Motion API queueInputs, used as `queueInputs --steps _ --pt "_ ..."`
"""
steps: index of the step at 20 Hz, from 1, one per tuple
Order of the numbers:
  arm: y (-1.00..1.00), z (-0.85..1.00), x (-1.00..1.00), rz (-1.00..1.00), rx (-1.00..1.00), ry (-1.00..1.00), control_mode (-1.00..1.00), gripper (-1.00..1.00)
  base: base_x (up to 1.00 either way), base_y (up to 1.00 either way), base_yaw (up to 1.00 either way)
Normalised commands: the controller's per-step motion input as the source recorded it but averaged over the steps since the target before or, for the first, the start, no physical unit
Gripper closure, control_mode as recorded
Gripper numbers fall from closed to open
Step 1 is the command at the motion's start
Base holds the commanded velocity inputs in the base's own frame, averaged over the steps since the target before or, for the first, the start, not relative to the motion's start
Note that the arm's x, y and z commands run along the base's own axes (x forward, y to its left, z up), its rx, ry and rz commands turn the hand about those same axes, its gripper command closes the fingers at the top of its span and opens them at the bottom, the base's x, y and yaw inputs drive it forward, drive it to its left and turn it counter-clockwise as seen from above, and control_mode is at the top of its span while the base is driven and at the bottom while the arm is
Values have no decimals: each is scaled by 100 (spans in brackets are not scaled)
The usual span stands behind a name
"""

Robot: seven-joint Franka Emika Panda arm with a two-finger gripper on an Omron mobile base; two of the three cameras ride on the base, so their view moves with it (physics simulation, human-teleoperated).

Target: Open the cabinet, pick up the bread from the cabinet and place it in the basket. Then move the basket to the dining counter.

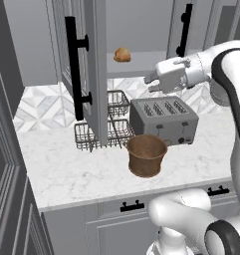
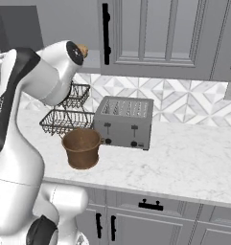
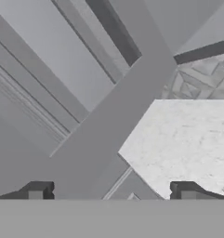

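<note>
The grey upper cabinet's door (image 1: 89, 64) stands swung open, its long black bar handle (image 1: 71, 67) facing me. On the bare shelf inside lies the small tan-orange bread (image 1: 122, 55), which peeks out past my arm in the right base view (image 2: 82, 49). My gripper (image 1: 151, 83) hovers open and empty in front of the cabinet, below and right of the bread, pointing left. In the hand view its fingertips (image 3: 39, 190) are spread wide apart. The brown woven basket (image 1: 146, 155) (image 2: 82, 147) stands on the marble worktop in front of the toaster. The dining counter is out of view.
A silver toaster (image 1: 164, 119) (image 2: 124, 122) sits behind the basket. A black wire two-tier rack (image 1: 106, 124) (image 2: 64, 119) stands under the open door. A closed cabinet door with a black handle (image 2: 106, 33) is to the right. The marble worktop (image 2: 184, 158) extends right.
</note>
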Motion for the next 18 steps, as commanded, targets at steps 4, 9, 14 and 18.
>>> queueInputs --steps 4,9,14,18 --pt "-61 34 67 -9 -23 -20 -100 -100 0 0 0" --pt "-14 4 78 -15 -22 -13 -100 -100 0 0 0" --pt "14 0 71 -34 -22 -10 -100 -100 0 0 0" --pt "10 0 58 -33 -9 -6 -100 -100 0 0 0"
